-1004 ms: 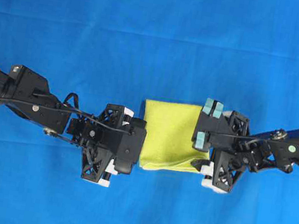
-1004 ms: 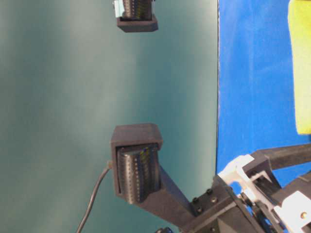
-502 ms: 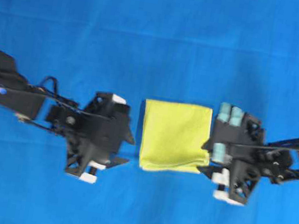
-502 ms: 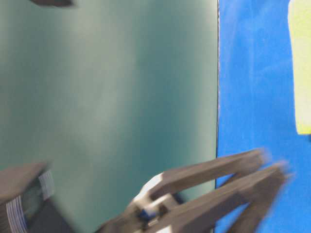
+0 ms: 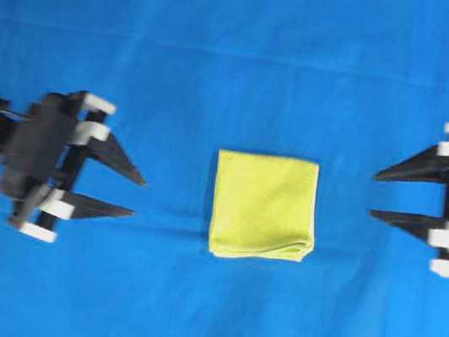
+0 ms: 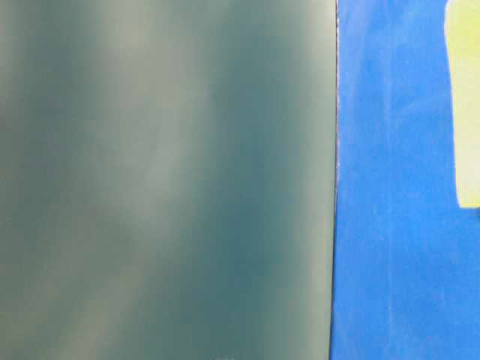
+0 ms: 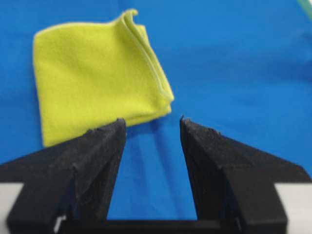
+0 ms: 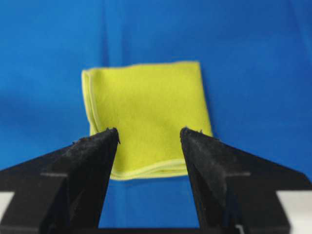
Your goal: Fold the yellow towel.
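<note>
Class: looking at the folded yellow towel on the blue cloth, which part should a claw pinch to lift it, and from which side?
Probably the layered open edges of the yellow towel, at its lower right corner in the overhead view, approached by the open right claw. There the stacked hems stand slightly raised, giving the fingers something to pinch.

The bright yellow-green folded microfibre towel looks soft and matt, finely nubby, with a thin paler stitched hem; the large blue cloth under it is smooth, matt fabric, and the black plastic gripper fingers show rough, grainy inner faces
</note>
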